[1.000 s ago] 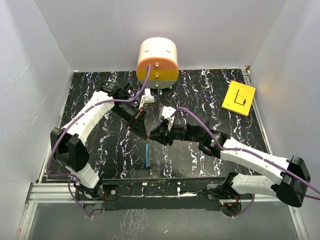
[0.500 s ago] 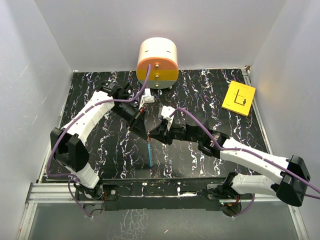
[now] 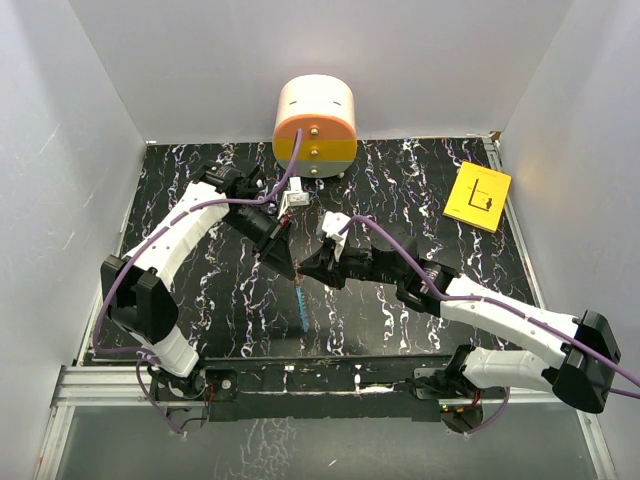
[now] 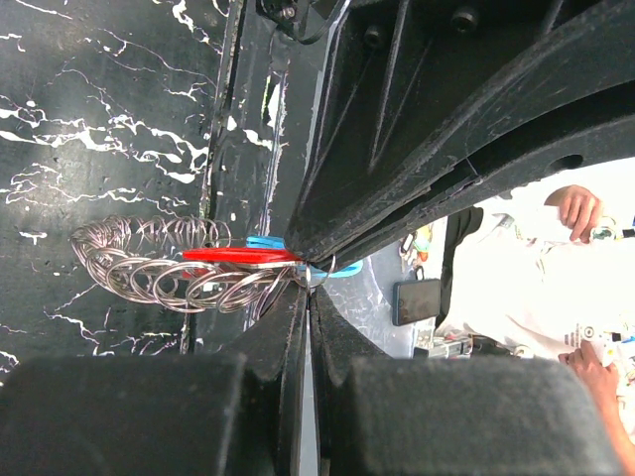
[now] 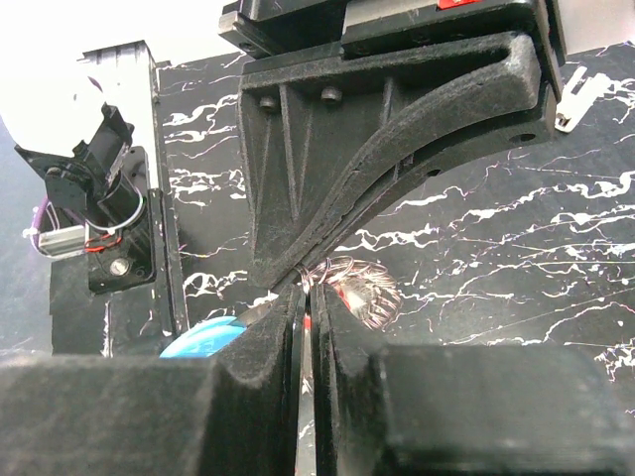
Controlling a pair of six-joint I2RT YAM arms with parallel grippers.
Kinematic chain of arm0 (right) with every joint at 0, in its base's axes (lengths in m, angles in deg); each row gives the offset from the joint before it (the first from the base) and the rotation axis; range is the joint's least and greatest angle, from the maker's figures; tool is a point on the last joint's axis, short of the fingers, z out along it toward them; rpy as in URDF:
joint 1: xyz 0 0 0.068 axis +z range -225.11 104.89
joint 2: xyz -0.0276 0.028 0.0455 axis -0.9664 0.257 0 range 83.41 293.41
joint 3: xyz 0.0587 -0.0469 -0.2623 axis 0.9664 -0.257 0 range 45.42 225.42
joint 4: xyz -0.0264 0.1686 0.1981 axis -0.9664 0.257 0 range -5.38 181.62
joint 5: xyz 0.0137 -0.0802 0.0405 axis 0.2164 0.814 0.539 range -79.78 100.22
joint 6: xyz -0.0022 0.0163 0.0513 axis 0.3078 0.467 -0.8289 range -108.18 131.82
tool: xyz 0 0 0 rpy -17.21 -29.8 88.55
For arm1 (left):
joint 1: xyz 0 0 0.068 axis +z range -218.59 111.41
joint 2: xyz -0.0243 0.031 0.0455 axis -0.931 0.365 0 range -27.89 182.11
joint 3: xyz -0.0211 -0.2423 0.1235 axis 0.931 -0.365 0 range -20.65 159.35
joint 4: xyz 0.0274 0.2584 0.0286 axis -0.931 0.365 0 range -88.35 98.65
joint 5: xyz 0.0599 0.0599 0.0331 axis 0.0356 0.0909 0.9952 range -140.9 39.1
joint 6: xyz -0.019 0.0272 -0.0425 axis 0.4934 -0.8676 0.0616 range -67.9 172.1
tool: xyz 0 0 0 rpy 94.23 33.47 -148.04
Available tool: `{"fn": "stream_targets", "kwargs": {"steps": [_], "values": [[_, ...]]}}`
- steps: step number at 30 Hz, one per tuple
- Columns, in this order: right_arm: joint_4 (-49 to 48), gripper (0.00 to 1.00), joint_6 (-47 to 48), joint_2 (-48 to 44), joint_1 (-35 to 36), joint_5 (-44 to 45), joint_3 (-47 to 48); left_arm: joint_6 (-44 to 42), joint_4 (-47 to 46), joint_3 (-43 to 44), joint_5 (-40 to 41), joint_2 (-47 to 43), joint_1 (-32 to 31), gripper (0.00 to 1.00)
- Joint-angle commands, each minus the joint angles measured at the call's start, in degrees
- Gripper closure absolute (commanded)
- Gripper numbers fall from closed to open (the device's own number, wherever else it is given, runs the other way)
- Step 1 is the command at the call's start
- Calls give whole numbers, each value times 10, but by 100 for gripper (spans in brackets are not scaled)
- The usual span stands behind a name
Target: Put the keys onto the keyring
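Table (image 3: 420,180): black, white-veined, walled in white. Bears a drum (image 3: 315,122) at the far edge, cream above, orange and yellow below. Bears a yellow card (image 3: 478,196) at the far right, with a black marking too small to read.

Left arm (image 3: 180,235) and right arm (image 3: 500,315): white, purple-cabled, reaching in to meet above mid-table.

Left gripper (image 3: 291,268): pads pressed together, clamped on the keyring where the coil ends.

Right gripper (image 3: 309,272): tip to tip with the left, pads likewise pressed together. Shows a sliver of red between the pads in the right wrist view, but clamped on the keyring.

Keyring (image 4: 164,266): sits at the meeting point of both sets of fingertips. Wire coil fans out to one side. Bright-blue band (image 3: 301,308) runs from the tips toward the near edge.

Red key (image 4: 238,256): thin oblong, far smaller than the loop. Lies across the coil, one end at the fingertips.
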Motion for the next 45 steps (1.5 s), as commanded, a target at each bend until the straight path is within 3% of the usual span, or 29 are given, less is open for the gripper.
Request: {"fn": "stream_targets", "kwargs": {"steps": [1,45], "values": [[-9,92,14,-18,3,7,28,-4,14,7,-44,-14,-2,100],[55,92,1,-79,2,18,-18,-23,15,23,-63,-16,-2,100]]}}
